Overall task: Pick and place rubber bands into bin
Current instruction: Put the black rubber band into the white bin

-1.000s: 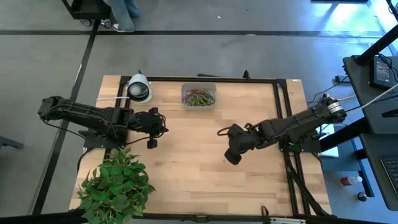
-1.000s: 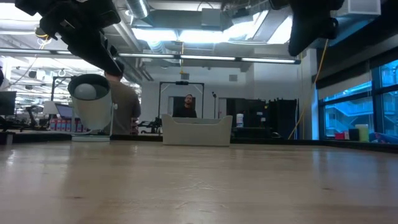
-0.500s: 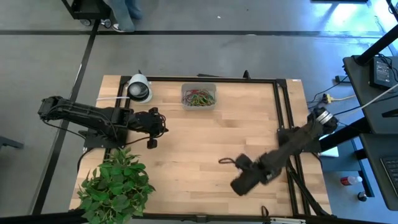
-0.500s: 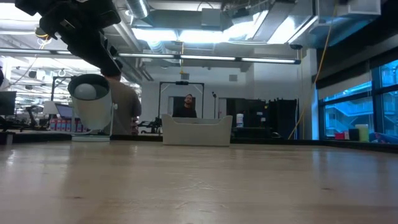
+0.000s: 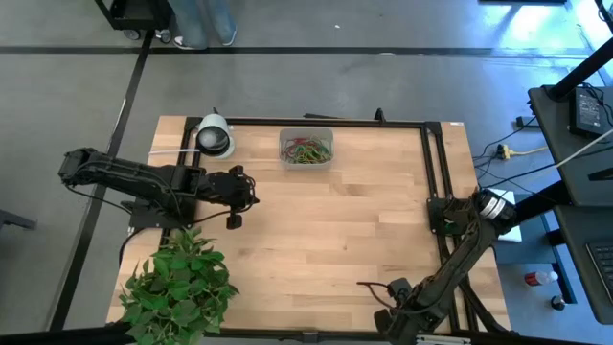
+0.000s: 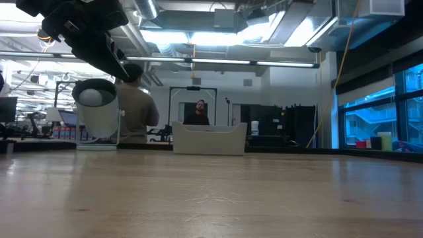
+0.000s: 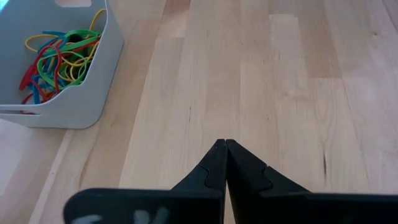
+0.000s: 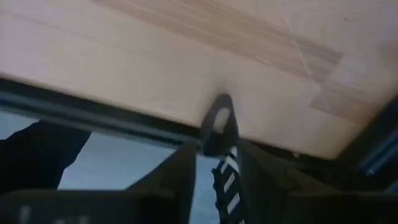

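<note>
The wood table sits on a grey floor. A plant fills its lower left corner, and a lamp stands at the upper left. A person stands in the room behind.

The bin is at the top middle, with the rubber bands piled inside.

The left gripper waits at middle left, fingers pressed together on nothing. The right gripper is at the bottom edge; its fingers are opening.
</note>
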